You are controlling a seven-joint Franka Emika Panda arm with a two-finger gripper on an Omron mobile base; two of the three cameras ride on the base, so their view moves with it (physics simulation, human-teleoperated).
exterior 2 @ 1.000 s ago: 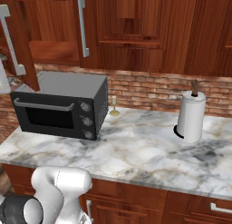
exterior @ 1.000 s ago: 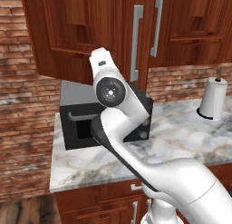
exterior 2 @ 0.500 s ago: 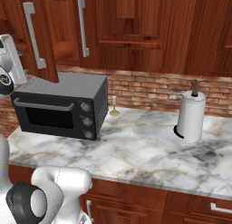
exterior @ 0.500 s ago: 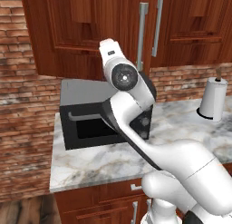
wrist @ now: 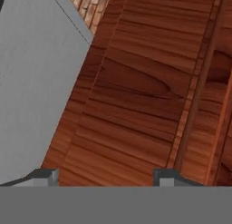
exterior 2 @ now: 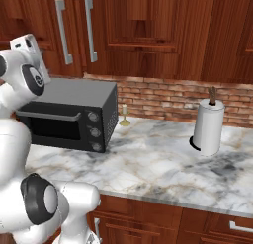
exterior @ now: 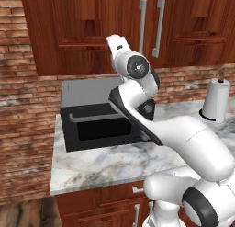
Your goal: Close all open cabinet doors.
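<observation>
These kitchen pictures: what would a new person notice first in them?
First, the white robot arm, reaching up with its gripper close against a reddish-brown cabinet door. Below it, a black microwave sits on the marble counter. A white paper towel roll stands farther right.

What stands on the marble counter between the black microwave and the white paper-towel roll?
A small brass-coloured candlestick beside the microwave; otherwise bare marble up to the paper-towel roll, in the right base view.
</observation>
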